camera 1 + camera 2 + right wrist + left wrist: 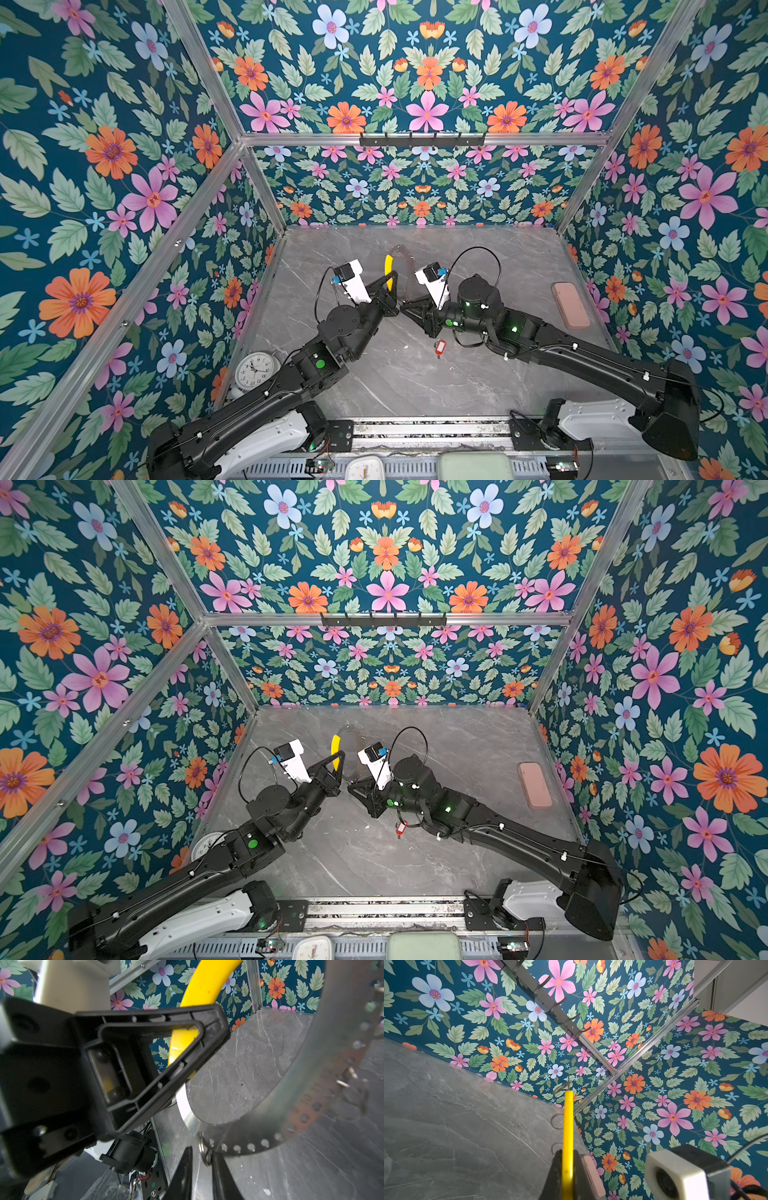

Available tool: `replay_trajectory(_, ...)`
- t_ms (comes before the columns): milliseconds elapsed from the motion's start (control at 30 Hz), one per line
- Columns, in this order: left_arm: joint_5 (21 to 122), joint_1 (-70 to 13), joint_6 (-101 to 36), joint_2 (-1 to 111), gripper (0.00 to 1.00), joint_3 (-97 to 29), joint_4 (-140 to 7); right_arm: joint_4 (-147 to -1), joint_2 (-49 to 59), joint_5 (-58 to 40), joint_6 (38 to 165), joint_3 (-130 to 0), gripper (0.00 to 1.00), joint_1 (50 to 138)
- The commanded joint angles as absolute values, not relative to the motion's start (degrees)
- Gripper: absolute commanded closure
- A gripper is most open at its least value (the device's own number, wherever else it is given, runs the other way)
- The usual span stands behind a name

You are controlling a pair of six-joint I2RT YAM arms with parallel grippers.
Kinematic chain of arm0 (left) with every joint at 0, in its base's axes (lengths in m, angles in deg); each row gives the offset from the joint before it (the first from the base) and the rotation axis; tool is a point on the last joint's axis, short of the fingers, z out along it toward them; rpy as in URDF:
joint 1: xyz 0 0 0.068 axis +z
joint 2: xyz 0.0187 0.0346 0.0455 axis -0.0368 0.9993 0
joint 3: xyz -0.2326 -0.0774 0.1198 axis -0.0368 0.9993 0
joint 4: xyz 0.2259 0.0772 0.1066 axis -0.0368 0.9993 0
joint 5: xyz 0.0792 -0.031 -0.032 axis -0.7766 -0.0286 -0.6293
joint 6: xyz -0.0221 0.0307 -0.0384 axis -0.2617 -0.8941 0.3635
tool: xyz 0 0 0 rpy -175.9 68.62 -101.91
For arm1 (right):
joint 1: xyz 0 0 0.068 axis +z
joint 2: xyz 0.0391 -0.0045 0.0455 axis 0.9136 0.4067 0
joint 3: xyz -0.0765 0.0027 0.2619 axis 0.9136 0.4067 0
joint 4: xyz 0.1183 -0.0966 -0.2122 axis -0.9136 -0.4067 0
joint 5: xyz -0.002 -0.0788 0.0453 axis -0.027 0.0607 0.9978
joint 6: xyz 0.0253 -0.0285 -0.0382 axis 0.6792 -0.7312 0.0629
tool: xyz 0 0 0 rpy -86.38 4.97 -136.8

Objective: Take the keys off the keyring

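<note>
Grey tabletop: red-tagged key lies freed, five o'clock from keyring; left end effector pinches its yellow section, right end effector straddles a loop, grip unclear.

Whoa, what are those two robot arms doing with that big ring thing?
They're taking keys off a big keyring. The left gripper is clamped on its yellow part, holding the hoop upright. The right gripper has its jaws around a small metal loop on the hoop; I can't tell if it's pinched. A key with a red tag lies loose on the table, under the right arm.
</note>
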State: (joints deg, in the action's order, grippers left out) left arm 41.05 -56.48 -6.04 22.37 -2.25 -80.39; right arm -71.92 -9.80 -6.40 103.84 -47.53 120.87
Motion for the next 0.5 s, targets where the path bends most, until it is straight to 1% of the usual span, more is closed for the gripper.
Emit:
replay_trajectory(0, 40.4, -56.7, -6.8, 22.3, 1.0, -2.1, -81.8, -68.3, -9.7, -7.1, 104.3, -47.9, 0.88, 120.9)
replay_trajectory(233, 39.6, -56.8, -6.7, 22.1, 1.0, -1.9, -81.5, -68.5, -9.9, -7.2, 104.1, -47.8, 1.0, 120.9)
replay_trajectory(467, 38.8, -56.9, -6.8, 21.4, 1.0, -1.6, -80.6, -69.2, -11.6, -8.1, 103.0, -46.5, 1.0, 121.0)
